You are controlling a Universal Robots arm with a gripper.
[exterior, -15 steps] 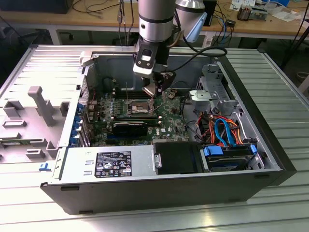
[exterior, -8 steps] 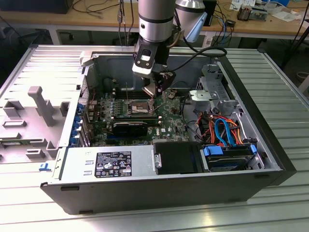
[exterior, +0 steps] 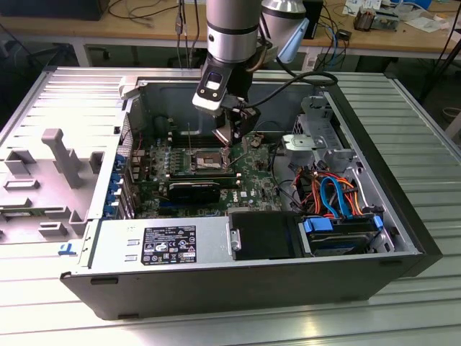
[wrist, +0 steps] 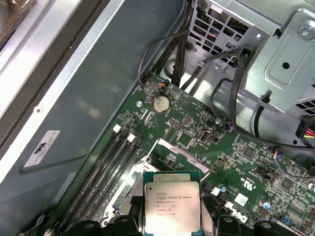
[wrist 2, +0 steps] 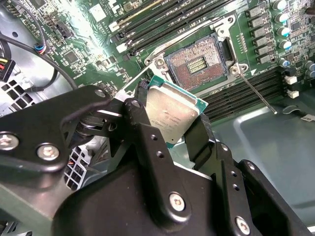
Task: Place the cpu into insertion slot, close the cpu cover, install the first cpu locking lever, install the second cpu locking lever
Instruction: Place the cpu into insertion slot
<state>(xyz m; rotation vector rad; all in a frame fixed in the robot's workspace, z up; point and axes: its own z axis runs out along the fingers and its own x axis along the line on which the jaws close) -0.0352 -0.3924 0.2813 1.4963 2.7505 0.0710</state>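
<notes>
The cpu (wrist 2: 172,110), a flat square chip with a dull silver top (wrist: 171,206), sits between the black fingers of my gripper (wrist 2: 170,122), which is shut on it. The chip hangs tilted above the motherboard, a short way off the insertion slot (wrist 2: 199,64). The slot lies open, its dark contact field bare inside a metal rim (exterior: 209,157). The cpu cover (wrist: 182,155) stands raised as a thin silver frame just beyond the chip. A thin locking lever (wrist 2: 256,92) sticks out free beside the slot. In the exterior view my gripper (exterior: 234,135) hovers at the slot's right edge.
Long black memory slots (wrist: 110,162) flank the slot. A black card (exterior: 194,191) lies in front of it. The grey drive cage (wrist: 290,54) and black cables (wrist: 231,113) are close by, with orange and blue cables (exterior: 331,191) further off. The case wall (wrist: 74,103) runs alongside.
</notes>
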